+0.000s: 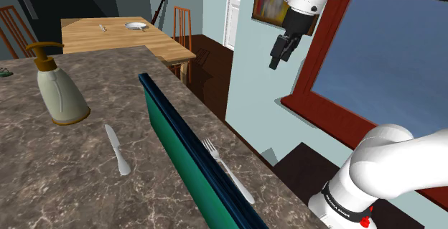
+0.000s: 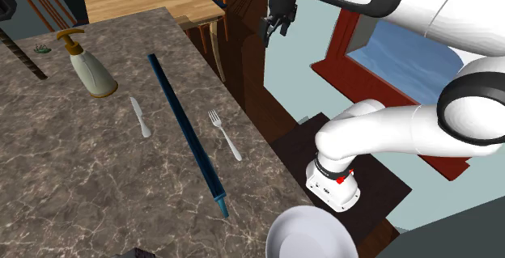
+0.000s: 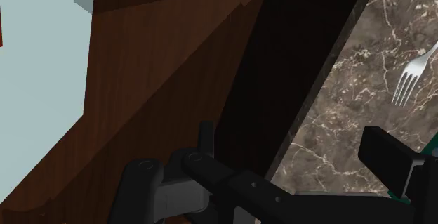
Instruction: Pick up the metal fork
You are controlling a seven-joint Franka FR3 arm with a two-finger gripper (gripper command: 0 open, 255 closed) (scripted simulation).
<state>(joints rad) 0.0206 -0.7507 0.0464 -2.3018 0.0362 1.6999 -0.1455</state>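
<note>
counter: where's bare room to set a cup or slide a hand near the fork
Widest bare patch: counter at the shoulder view's lower left, bordered by dispenser and knife. Tight: the fork lies in a narrow strip between upright divider and counter edge.

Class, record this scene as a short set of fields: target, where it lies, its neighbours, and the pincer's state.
target: fork
place: flat on the marbled counter, between its edge and the upright teal panel
beyond the panel: knife, pump bottle
pincer: open, holding nothing, raised off the counter's edge, well apart from the fork
</note>
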